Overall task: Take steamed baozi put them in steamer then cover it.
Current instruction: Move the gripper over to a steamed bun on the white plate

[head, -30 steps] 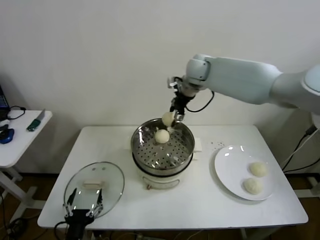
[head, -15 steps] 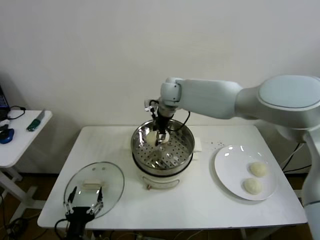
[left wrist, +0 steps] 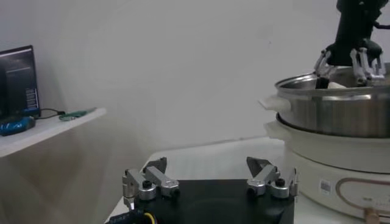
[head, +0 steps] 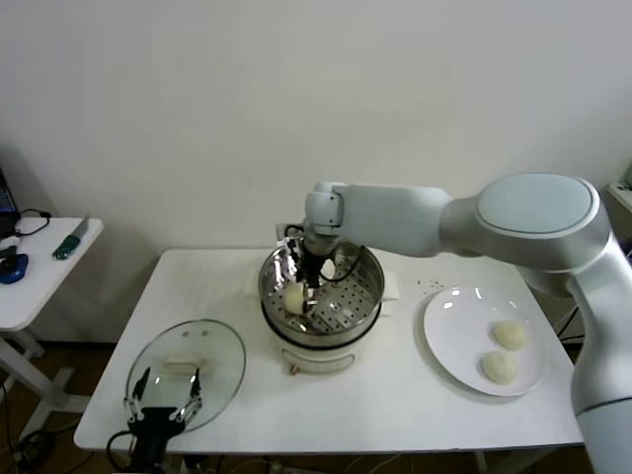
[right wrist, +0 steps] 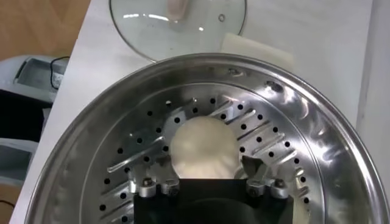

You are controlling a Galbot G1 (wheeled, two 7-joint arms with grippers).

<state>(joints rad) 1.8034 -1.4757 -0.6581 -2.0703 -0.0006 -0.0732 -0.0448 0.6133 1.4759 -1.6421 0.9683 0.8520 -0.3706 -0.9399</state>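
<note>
My right gripper (head: pixel 300 292) is down inside the steamer (head: pixel 371 287), at its left side. It is open around a baozi (head: pixel 293 297), which shows between the fingers on the perforated floor in the right wrist view (right wrist: pixel 203 145). A second baozi (head: pixel 328 268) lies in the steamer behind the gripper, partly hidden. Two more baozi (head: pixel 511 334) (head: pixel 499 367) lie on the white plate (head: pixel 456 334) at the right. My left gripper (head: pixel 163 403) is open and empty, low at the table's front left edge.
The clear glass lid (head: pixel 212 348) with its white handle lies flat on the table, front left of the steamer, just beyond my left gripper. A small white side table (head: pixel 39 272) with tools stands at the far left.
My right gripper has carried the baozi from above the steamer's far rim down into the pot and toward its left side. The left arm has not moved.
</note>
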